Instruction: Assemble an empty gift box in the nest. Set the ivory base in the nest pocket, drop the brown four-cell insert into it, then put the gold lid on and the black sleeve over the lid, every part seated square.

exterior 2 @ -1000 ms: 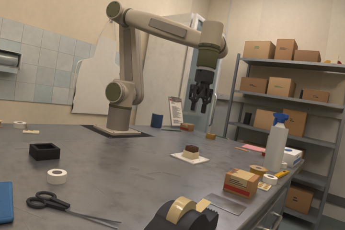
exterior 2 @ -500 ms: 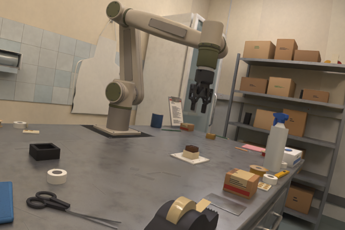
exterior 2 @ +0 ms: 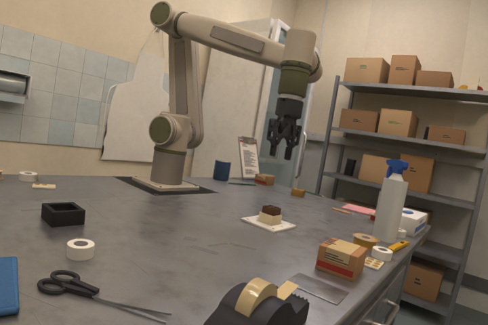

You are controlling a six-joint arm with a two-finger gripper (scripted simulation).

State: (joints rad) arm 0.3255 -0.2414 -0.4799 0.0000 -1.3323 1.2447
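Note:
The gold lid [exterior 2: 297, 192] lies on the table below and a little right of my gripper [exterior 2: 282, 154], which hangs open and empty high above the far part of the table. The ivory base [exterior 2: 269, 218] sits in the white nest [exterior 2: 268, 223] at the table's middle. The brown insert [exterior 2: 271, 209] sits in the base and stands above its rim. The black sleeve [exterior 2: 63, 214] rests on the table far to the left, its opening upward.
A small brown and red box [exterior 2: 264, 179] lies near the lid, by a clipboard [exterior 2: 248, 157] and a blue cup [exterior 2: 221, 170]. A spray bottle [exterior 2: 390, 202], tape rolls and a carton [exterior 2: 340, 258] crowd the right edge. Scissors [exterior 2: 70, 286] and a tape dispenser [exterior 2: 261, 302] lie in front.

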